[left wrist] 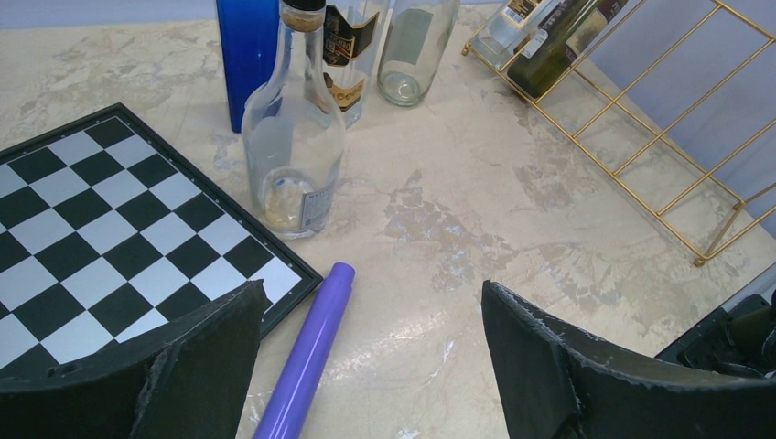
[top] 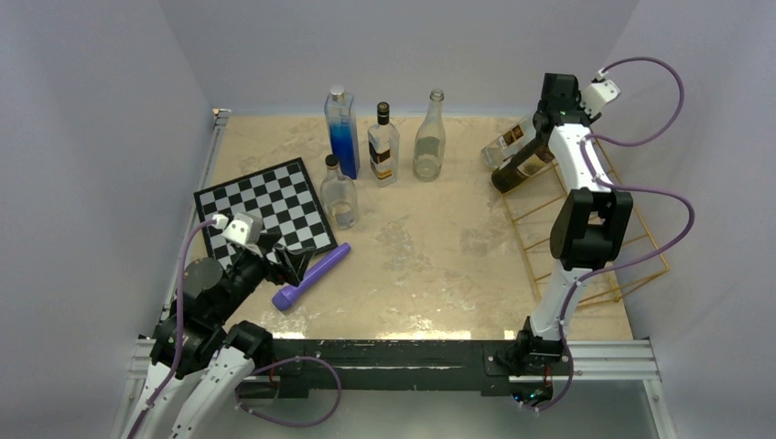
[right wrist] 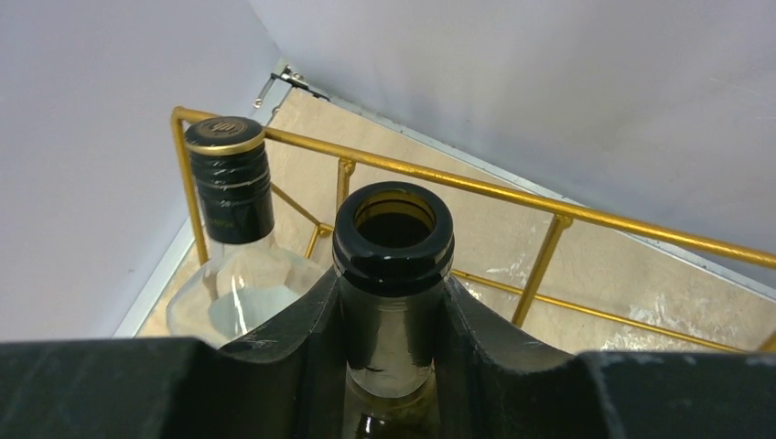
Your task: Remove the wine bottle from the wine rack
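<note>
Nearest me, the left gripper [top: 291,259] hangs high over the table [top: 439,247] with its jaws spread wide and nothing in them. It sits well above a purple tube [top: 311,275] beside the chessboard [top: 265,206]. It is well apart from the work, so I see little danger there.

Past it stand four bottles [top: 380,146] in a loose cluster mid-table. If the load is swung out that way, I think one could be clipped and toppled.

At the far right, the right gripper [right wrist: 393,320] is closed around the neck of the wine bottle [right wrist: 393,229], just under its open lip. The dark bottle lies slanted on the wine rack [right wrist: 512,194] at its far end.

That is where I would worry. A capped clear bottle [right wrist: 229,183] lies just beside it — whether the two touch I cannot tell — and a sideways pull may roll or drag it off. The hold is on smooth glass with the heavy body hanging below, so a quick lift could let it slip. The thin gold wire may also snag the bottle, and the light frame could come up with it.
</note>
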Robot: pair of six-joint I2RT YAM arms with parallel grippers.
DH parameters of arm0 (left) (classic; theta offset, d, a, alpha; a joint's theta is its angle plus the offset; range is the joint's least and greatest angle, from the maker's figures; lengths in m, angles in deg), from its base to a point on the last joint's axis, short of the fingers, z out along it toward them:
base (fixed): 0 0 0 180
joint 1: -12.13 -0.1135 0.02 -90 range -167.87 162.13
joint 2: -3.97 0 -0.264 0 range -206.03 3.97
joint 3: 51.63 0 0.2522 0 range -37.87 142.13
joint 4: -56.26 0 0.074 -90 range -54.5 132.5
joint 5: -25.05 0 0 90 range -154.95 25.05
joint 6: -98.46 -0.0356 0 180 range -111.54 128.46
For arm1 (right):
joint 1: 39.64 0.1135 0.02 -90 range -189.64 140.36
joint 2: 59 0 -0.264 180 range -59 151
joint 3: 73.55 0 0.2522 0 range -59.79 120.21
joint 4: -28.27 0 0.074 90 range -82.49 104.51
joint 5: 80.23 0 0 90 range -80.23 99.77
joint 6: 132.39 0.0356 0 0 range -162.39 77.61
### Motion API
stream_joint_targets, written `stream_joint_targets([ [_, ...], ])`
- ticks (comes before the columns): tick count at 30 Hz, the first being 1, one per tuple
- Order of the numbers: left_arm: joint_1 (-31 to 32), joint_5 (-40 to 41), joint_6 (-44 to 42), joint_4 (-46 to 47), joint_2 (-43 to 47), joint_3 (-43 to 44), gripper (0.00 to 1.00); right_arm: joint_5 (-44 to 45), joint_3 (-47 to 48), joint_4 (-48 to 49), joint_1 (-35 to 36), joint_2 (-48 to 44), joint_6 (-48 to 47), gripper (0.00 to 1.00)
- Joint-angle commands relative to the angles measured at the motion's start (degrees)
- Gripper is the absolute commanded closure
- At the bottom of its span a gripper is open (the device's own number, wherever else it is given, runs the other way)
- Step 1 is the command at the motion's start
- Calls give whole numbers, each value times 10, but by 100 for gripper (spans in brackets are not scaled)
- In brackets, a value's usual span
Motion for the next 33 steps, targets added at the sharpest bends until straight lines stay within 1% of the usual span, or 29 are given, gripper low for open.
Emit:
stream_joint_targets([
  [1,3,-7,-13,17,0,12,9,15,-21,55,7,-79,-32,100],
  [10,3,-5,-12,14,7,11,9,8,-58,90,25,-138,-42,100],
  [13,3,-6,-12,11,11,11,9,1,-60,73,32,-146,-25,100],
  [18,4,-4,-10,9,16,11,9,-21,-94,66,32,-177,5,100],
  [19,4,-3,-11,9,16,11,9,-23,-96,56,46,-180,17,100],
  [22,4,-5,-10,9,17,11,9,-35,-112,36,53,-199,43,100],
  [26,4,-8,-12,11,15,11,9,-35,-155,62,69,-235,31,100],
  [33,4,-14,-12,12,22,11,9,-39,-199,46,102,-287,36,100],
])
